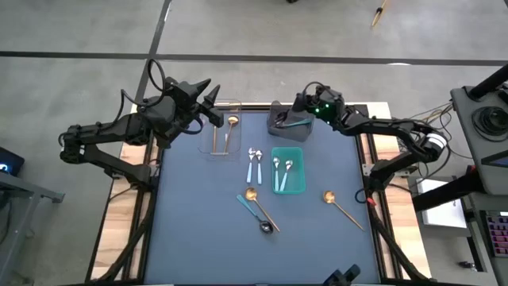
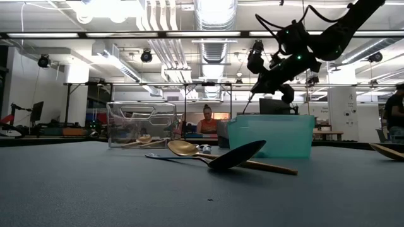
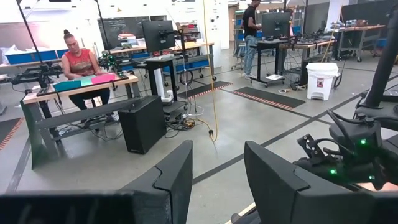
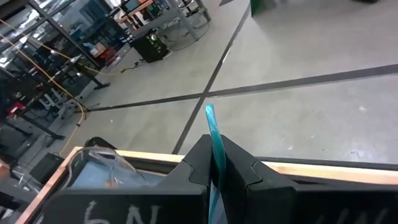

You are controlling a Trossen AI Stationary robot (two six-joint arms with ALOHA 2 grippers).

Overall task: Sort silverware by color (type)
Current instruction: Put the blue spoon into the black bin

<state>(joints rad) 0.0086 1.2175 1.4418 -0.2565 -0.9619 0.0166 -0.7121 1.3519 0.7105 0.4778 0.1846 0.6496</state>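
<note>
Your right gripper (image 4: 214, 165) is pinched tight on a thin teal-handled spoon (image 4: 211, 127) right above the grey bin (image 1: 279, 125). Your left gripper (image 1: 214, 107) hangs part-open, empty, over the clear bin (image 1: 236, 103).

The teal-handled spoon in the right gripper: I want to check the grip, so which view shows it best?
The right wrist view: the teal handle stands pinched between the shut right gripper. The high view shows it small, above the grey bin. The low view shows only a thin dark line hanging under the gripper. The left wrist view does not show it.
</note>
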